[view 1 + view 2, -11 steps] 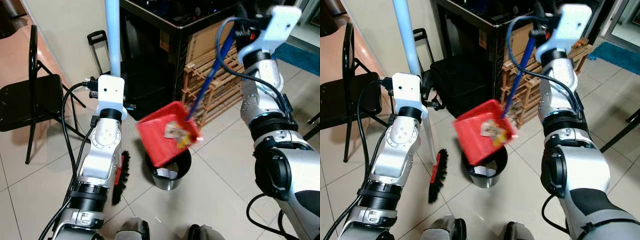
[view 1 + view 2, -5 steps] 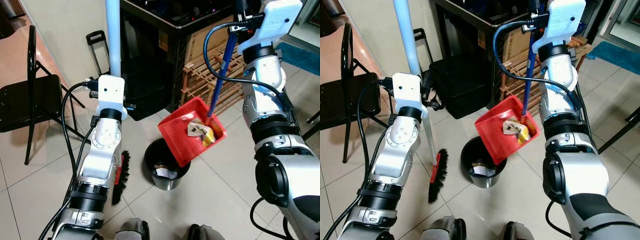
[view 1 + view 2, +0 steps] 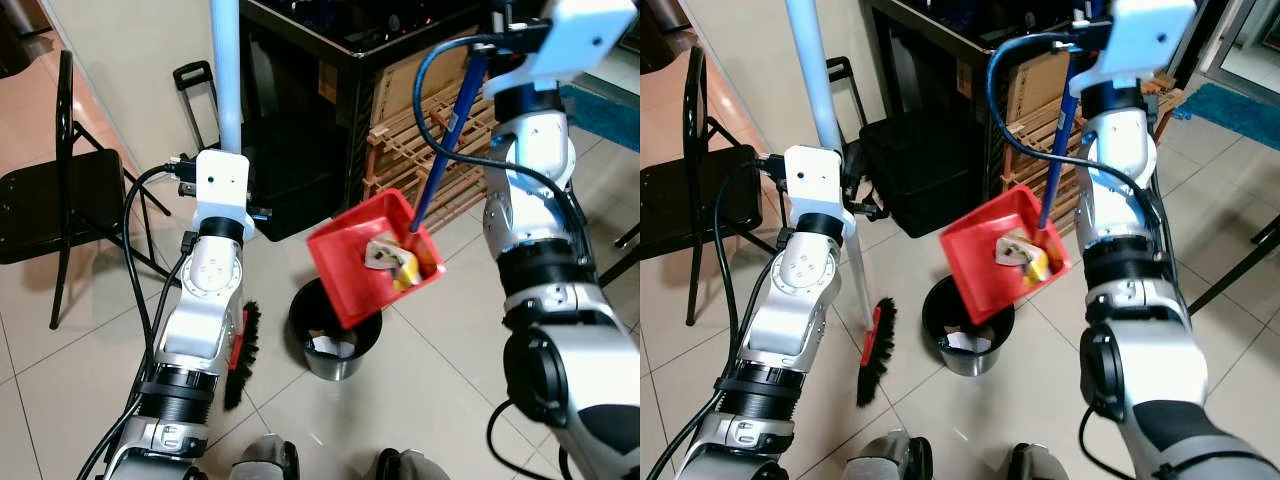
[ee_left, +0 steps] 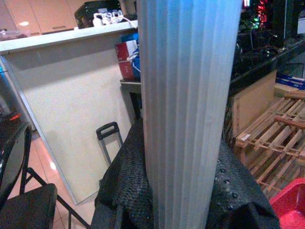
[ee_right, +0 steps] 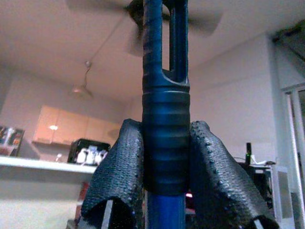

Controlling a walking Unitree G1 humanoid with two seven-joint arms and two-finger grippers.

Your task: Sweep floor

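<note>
**Dustpan hanging over the bin, broom parked upright**

Closest to the robot, the left arm is bent up with the left gripper point(image 4: 181, 191) clamped around the pale blue broom pole point(image 3: 226, 70). In the left wrist view the black fingers point(image 4: 238, 191) press on either side of that ribbed pole. The pole stands nearly upright and the broom head point(image 3: 243, 352), red back with black bristles, sits on the tiled floor point(image 3: 420, 400) just beside the left arm.

Right next to the broom head is a small black trash bin point(image 3: 333, 340) on the floor. There's something pale inside, probably paper, hard to tell in the shadow.

Right arm is raised high, the right gripper point(image 5: 164, 176) pinching the dark blue dustpan handle point(image 3: 440, 160); its textured pads point(image 5: 119, 171) squeeze the grip from both sides. The red dustpan point(image 3: 370, 255) hangs tilted in the air, above the bin and a bit to the right of it. Toward its right corner sits crumpled litter point(image 3: 395, 262), whitish and yellow bits.

Further back: a black folding chair point(image 3: 55, 200) at left, wooden slatted racks point(image 3: 440, 170) and a black cabinet point(image 3: 330, 90) against the wall.
</note>
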